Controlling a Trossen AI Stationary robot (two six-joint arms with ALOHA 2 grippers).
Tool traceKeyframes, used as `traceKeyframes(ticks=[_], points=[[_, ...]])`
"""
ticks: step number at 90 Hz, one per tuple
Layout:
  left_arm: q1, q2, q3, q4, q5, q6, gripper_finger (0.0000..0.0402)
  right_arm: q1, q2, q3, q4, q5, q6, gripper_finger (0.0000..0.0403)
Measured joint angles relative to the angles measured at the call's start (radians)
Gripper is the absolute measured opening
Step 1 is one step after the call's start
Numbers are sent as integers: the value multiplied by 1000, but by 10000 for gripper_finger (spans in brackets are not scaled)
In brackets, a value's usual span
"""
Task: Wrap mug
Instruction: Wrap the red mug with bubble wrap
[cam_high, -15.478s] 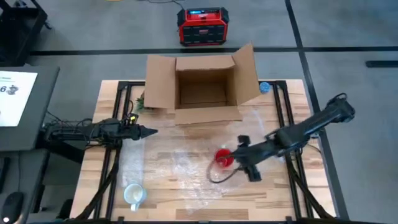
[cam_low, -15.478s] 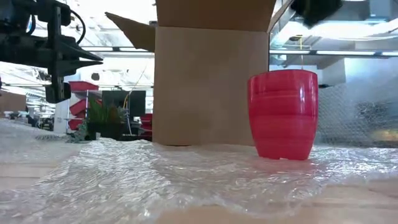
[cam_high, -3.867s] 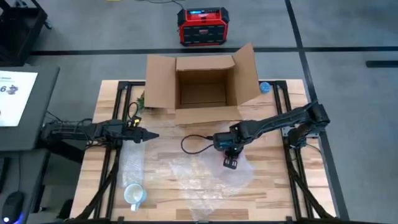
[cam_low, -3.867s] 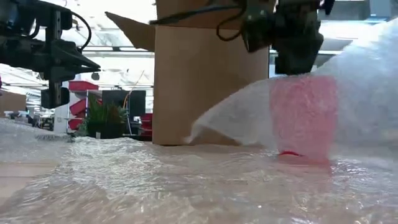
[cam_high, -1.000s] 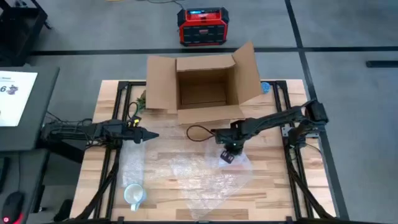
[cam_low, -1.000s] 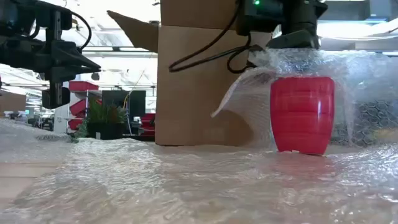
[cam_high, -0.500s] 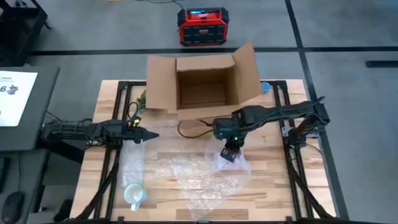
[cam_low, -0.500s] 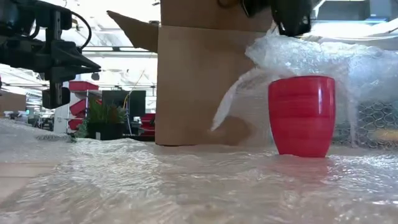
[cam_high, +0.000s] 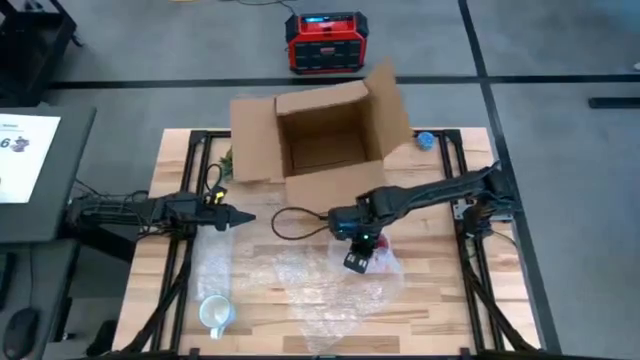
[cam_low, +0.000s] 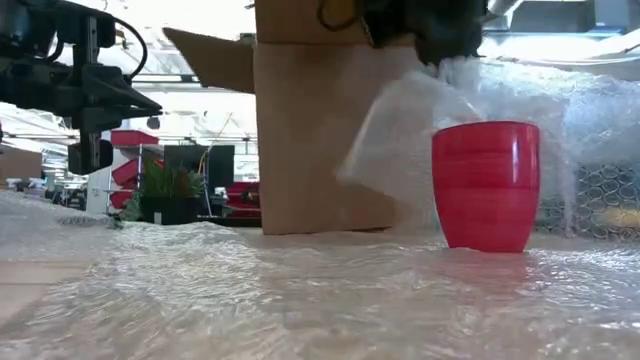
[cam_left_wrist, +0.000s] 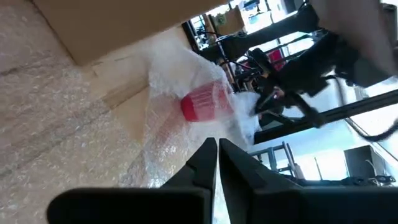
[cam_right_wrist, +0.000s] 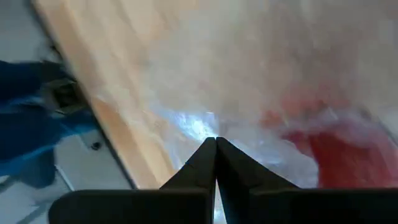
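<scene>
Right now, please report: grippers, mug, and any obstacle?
Right gripper shut on bubble wrap, above the red mug. Left gripper shut, idle at table's left. Mug upright, partly draped. Cardboard box close behind.

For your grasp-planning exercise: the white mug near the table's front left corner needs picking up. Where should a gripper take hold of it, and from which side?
Grip the rim wall of the white mug, coming straight down from above. It stands upright with its mouth open to the camera, so one finger can go inside and one outside. The waiting left gripper is the nearer one. The handle's side is hard to make out, so avoid relying on it.
</scene>
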Motion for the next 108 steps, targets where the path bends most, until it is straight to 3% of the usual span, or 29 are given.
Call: traceKeyframes(ticks=[15, 55, 96, 108], points=[[0, 0, 0, 0, 0, 0, 0, -10, -5, 1, -56, 91, 18, 0], [0, 0, 0, 2, 1, -7, 0, 11, 53, 13, -27, 56, 17, 0], [0, 0, -1, 17, 3, -11, 0, 118, -67, 28, -31, 94, 261, 0], [0, 0, -1, 18, 4, -11, 0, 159, -121, 28, -22, 182, 363, 0]])
